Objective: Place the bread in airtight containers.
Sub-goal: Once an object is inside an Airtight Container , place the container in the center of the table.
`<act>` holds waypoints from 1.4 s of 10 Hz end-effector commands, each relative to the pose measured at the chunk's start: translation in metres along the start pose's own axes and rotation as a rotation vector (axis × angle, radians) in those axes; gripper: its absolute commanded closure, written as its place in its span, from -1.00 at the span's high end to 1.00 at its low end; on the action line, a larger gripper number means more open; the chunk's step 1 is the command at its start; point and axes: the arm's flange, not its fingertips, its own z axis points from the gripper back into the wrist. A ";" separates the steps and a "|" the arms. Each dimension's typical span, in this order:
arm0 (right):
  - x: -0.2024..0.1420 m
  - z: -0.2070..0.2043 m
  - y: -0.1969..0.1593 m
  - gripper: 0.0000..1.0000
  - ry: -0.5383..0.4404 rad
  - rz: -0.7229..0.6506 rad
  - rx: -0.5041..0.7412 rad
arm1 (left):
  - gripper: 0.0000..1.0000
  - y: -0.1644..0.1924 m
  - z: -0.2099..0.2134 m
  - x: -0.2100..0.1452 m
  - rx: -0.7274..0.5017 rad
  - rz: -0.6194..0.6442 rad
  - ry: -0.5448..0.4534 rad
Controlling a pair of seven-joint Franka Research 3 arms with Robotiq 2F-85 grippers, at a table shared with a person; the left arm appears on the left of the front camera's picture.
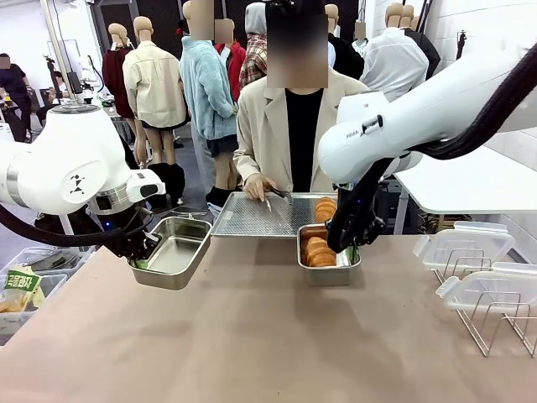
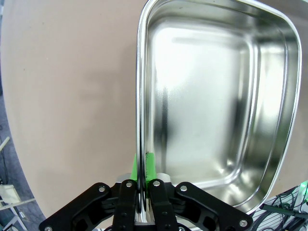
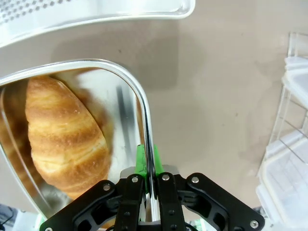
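The left wrist view is showing the left pincer (image 2: 143, 161) clamping tight on the rim of the empty tin (image 2: 216, 96), with one green pad inside the wall and one outside. The tin's bare, shiny floor is stretching away ahead of the pincer and to its right. Plain worktop (image 2: 62, 96) is lying to its left.

The front view is adding that this left pincer (image 1: 141, 259) is gripping the tin (image 1: 172, 252) at its end.

In the right wrist view the right pincer (image 3: 147, 161) is pinching the wall of the second tin (image 3: 137, 91) in the same way. A golden, ridged roll (image 3: 67, 134) is lying inside, just left of the pincer. Ahead of it the corner of the perforated tray (image 3: 72, 12) is showing. To its right, clear lids (image 3: 296, 110) on a wire rack are being cut off by the frame edge.

From the front, one ridged roll is lying in that tin (image 1: 329, 273) beside the right pincer (image 1: 348, 250). Beyond the pincer, more bread (image 1: 325, 208) is sitting on the tray (image 1: 252, 217), partly hidden behind the arm. A person's hand (image 1: 256, 186) is resting at the tray's far edge.
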 end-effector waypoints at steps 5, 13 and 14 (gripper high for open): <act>0.024 -0.051 0.001 -1.00 0.054 -0.041 -0.009 | -1.00 0.001 0.003 0.001 0.002 -0.019 -0.008; -0.008 -0.043 -0.017 0.72 0.012 0.003 -0.038 | -1.00 0.001 0.003 0.001 0.002 -0.019 -0.008; -0.007 -0.036 -0.014 0.72 -0.004 0.010 -0.051 | -1.00 0.001 0.003 0.001 0.002 -0.019 -0.008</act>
